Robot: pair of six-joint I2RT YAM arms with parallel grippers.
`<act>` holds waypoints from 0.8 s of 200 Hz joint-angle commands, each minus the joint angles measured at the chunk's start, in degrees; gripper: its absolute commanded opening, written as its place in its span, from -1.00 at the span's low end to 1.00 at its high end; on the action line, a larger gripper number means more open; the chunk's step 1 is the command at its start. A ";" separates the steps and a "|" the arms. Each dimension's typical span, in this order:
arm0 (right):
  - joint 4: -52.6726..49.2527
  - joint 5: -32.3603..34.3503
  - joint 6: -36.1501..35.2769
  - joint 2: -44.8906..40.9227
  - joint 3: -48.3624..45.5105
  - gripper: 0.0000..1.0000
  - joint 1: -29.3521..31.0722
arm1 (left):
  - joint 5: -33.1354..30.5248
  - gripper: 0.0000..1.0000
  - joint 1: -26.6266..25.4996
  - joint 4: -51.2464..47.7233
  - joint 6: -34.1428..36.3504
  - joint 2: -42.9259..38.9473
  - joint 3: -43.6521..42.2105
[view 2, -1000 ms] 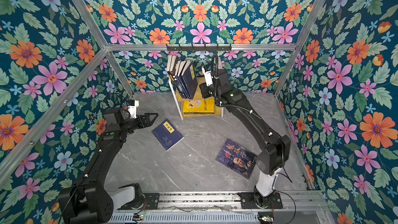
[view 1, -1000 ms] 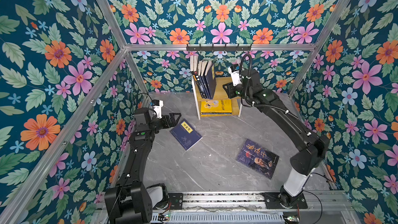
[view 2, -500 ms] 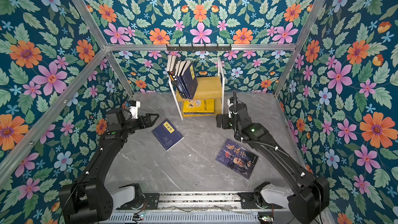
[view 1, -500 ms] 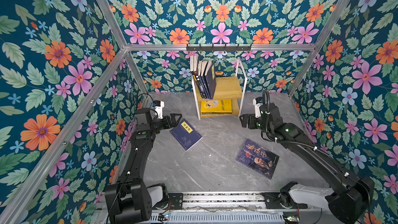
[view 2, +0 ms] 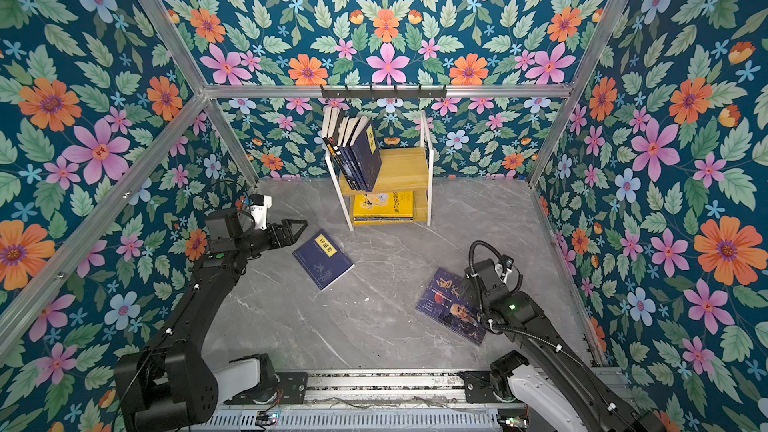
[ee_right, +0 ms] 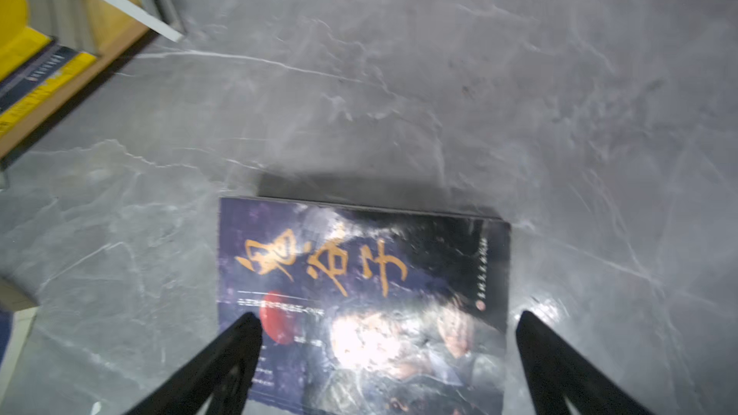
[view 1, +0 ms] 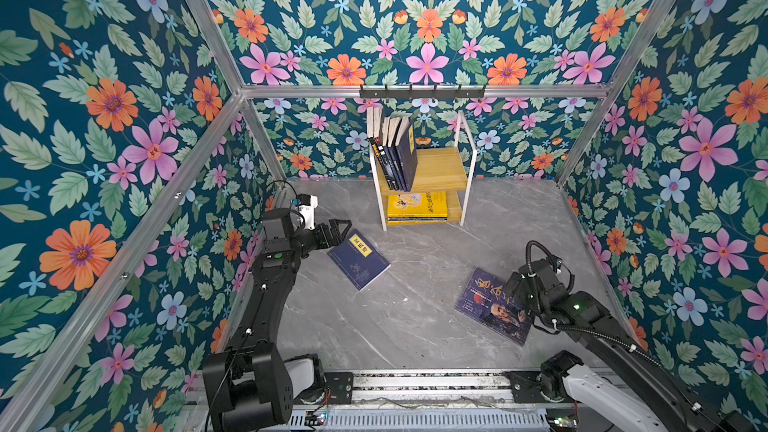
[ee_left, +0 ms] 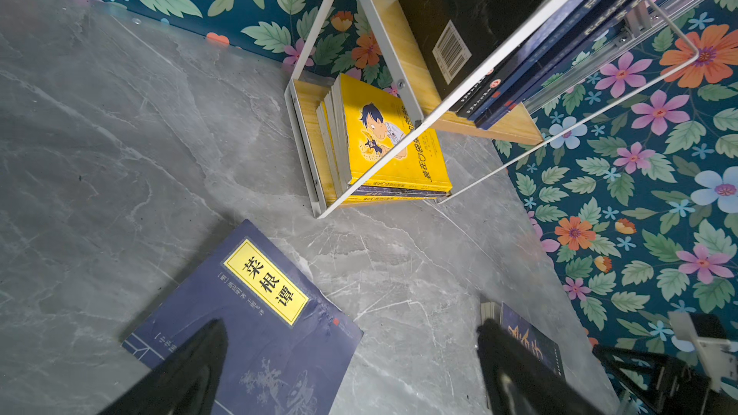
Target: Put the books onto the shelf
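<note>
At left, left gripper, fingers wide apart and empty, just beside navy book lying flat on worktop. At back centre, shelf: books upright on upper board, yellow book flat below. At right, right gripper, fingers spread and empty, over bearded-man book flat on worktop

Floral walls, grey marble floor

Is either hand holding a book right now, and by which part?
Nothing is held. The left hand stands open near the navy book, the right hand open over the bearded-man book; both books lie flat.
</note>
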 commanded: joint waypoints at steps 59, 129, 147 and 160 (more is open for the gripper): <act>0.23 -7.81 8.73 -3.86 -9.87 0.98 -7.22 | 0.08 0.99 0.20 0.53 0.38 0.79 0.59; 18.95 -18.48 5.21 0.40 -15.38 0.81 -7.62 | 1.43 0.99 -0.06 2.09 1.47 1.53 -0.73; 20.79 -19.96 6.28 2.35 -14.88 0.74 -7.58 | 1.42 0.98 -0.20 1.82 0.51 1.89 -0.91; 22.58 -20.78 7.09 3.97 -14.73 0.73 -6.99 | 1.54 0.97 -0.87 1.63 0.68 1.89 -1.26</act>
